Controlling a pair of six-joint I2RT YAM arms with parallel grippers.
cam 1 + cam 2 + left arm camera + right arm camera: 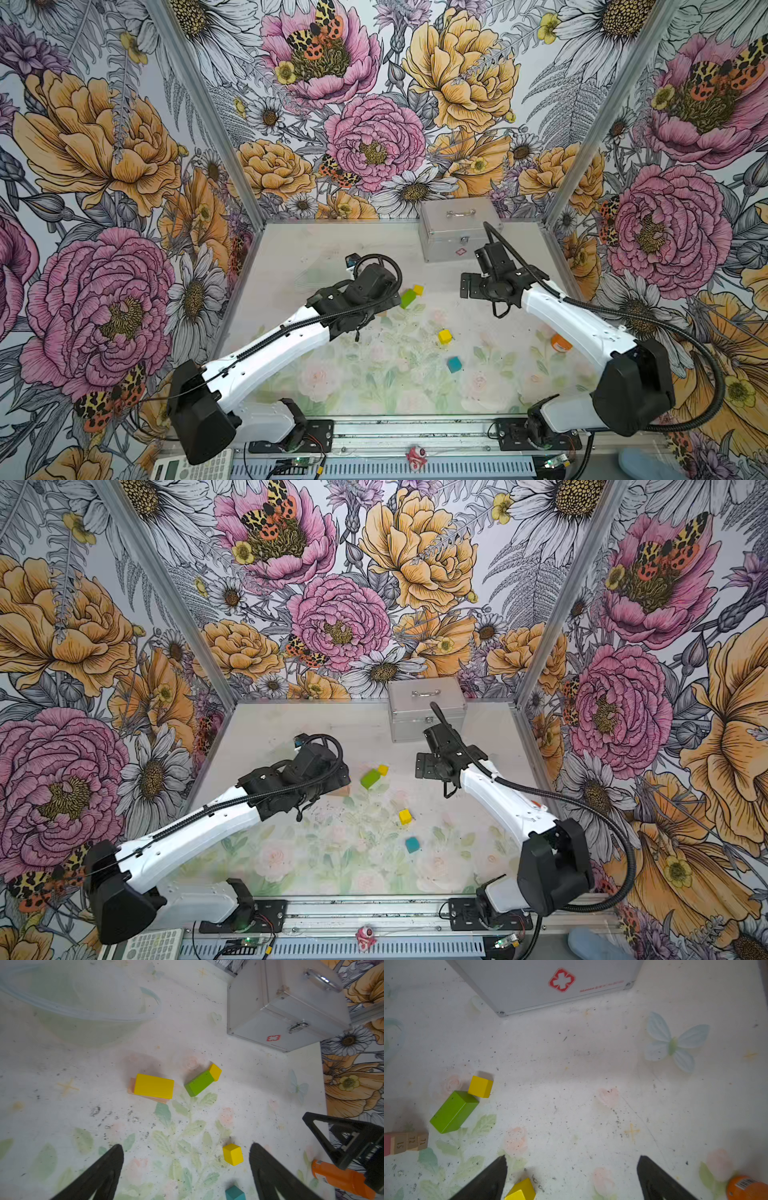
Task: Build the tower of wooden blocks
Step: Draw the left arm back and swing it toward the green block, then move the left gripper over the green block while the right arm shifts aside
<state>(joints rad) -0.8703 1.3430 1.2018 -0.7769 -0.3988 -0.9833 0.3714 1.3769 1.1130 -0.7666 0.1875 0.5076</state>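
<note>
Yellow cubes (pixel 232 1154) two; green bar (pixel 199 1083), teal cube (pixel 234 1193), yellow slab (pixel 153 1085) one each. Slab seen only by left wrist. Left gripper (pixel 187 1167) and right gripper (pixel 571 1178) apart, empty.

yellow slab (pixel 153 1086) atop tower (pixel 406 1142), green bar (pixel 454 1111) — beside

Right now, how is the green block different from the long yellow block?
The green block lies on the table, while the long yellow block sits atop a small stack. The green block touches a yellow cube; the long yellow block touches none. Both are long and lying flat.
</note>
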